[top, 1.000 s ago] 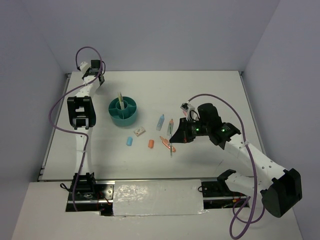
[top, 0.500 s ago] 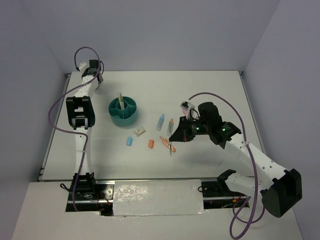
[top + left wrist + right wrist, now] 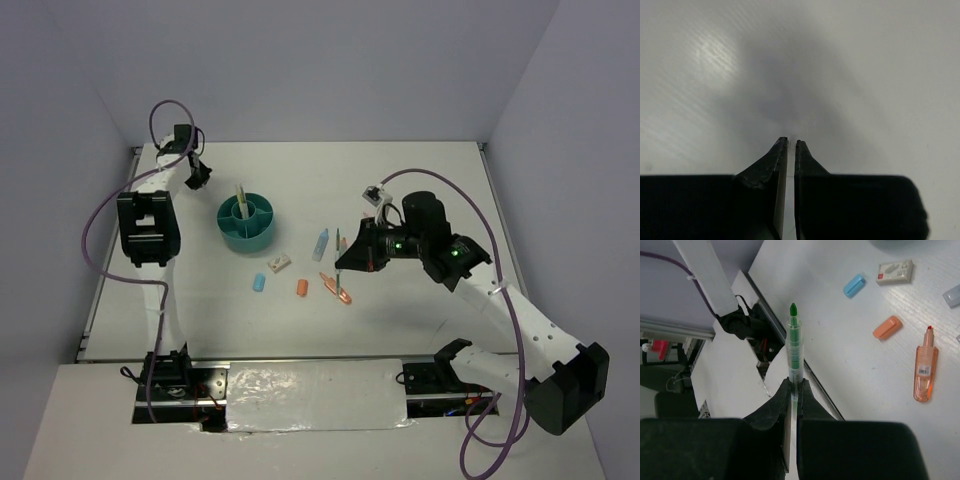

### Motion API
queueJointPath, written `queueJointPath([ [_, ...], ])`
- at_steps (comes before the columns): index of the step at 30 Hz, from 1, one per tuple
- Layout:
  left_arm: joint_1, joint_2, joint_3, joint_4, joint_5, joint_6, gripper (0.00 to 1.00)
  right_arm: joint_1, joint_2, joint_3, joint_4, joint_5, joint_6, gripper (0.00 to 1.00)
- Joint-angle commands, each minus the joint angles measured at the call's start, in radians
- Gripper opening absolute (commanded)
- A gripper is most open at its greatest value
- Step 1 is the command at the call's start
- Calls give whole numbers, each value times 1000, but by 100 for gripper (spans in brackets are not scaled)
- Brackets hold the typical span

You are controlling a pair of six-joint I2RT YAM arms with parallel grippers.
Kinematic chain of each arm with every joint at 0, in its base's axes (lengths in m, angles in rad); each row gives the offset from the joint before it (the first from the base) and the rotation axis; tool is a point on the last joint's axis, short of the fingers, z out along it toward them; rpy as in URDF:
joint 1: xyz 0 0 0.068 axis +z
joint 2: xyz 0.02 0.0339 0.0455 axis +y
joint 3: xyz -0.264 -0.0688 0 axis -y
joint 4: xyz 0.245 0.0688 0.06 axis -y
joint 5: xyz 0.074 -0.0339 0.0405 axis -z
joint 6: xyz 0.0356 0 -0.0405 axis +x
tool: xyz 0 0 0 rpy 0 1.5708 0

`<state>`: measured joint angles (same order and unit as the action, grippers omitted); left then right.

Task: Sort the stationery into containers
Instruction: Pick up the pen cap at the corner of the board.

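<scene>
White desk (image 3: 420, 180) boxed in by pale grey walls, viewed from above and behind the arm bases. Toward the near edge, in a loose row: blue marker cap, orange marker cap and orange highlighter (image 3: 336, 287), all lying flat, with a whitish-tan piece (image 3: 278, 263) just beyond the blue one. Print on the whitish-tan piece too small to read. Above the middle of the desk, right gripper (image 3: 792, 385) clamped tight on a green pen (image 3: 794, 335), tip pointing away from the fingers, lower barrel hidden between the pads. From the top view, most of that pen visible against the white desk. Just beyond, blue marker (image 3: 321, 243), cut off at the frame edge in the right wrist view. Farther back and left of centre, round teal organizer (image 3: 247, 240) holding one thin pale pencil (image 3: 240, 192) upright in the central round compartment. At the far-left corner, left gripper (image 3: 791, 142) poised over bare desk, jaws drawn almost together with a hairline slit between and nothing in them. Surface below blurred.
</scene>
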<state>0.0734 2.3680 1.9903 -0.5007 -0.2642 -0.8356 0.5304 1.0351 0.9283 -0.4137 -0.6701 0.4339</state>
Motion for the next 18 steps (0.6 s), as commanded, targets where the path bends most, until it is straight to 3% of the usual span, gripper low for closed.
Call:
queueJointPath([
  [1,-3,-218,-30,33,34,81,0,6,-15,92,-10,-8,-7,0],
  [6,34,-360,-7,-4,101,95,0,13,5,197,-36,0,18,0],
  [9,40,-504,-70,45,222,113,0,22,20,263,-21,-16,64,0],
  [10,40,-597,-159,88,346,113,0,25,26,292,-11,-26,80,0],
  [12,36,-712,-299,300,484,63,0,40,54,310,48,-83,136,0],
  [13,34,-831,-447,383,605,29,0,46,62,308,81,-97,164,0],
  [18,19,-1110,-744,861,851,-214,0,157,114,332,203,-83,273,0],
])
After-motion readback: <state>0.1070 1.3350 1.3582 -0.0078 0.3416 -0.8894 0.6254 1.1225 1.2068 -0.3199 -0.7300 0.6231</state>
